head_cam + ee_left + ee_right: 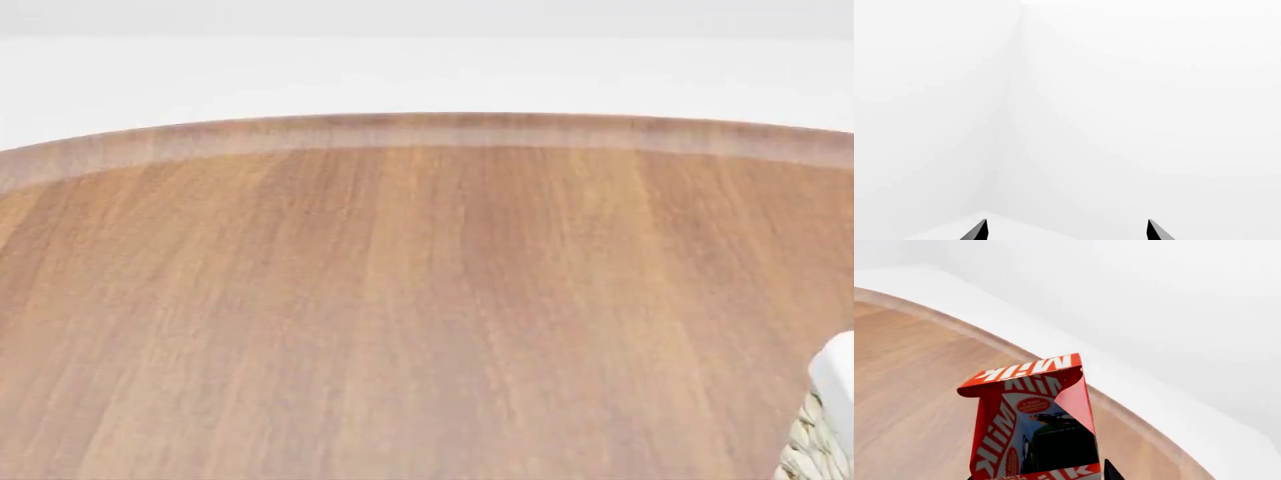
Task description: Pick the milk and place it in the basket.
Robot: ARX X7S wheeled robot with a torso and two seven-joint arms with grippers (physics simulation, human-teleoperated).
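Right now your biggest worry is the tabletop [400,320]: it fills almost the whole head view, bare wood, and neither arm shows on it, so you are steering the placement nearly blind from that camera. Only a sliver of the basket [825,420] peeks in at the lower right corner of that frame, white cloth rim above a bit of weave. If you release without bringing more of it into sight, the carton could land on the wood or catch the rim and tip outward.

Next, the milk [1034,420] sits at the lower centre of the right wrist view, close to the camera, above the tabletop's curved edge. It looks carried by the right gripper [1074,476], but just one dark fingertip shows at the bottom edge beside the carton. I judge the jaws to be pinching the milk, yet how securely, I cannot tell. A shallow or off-centre hold could let it swing or slip during a quick move.

Smallest, the left gripper [1067,232] shows two dark tips spread apart on nothing, aimed at blank white. Leave it parked so it doesn't wander into the basket's path.
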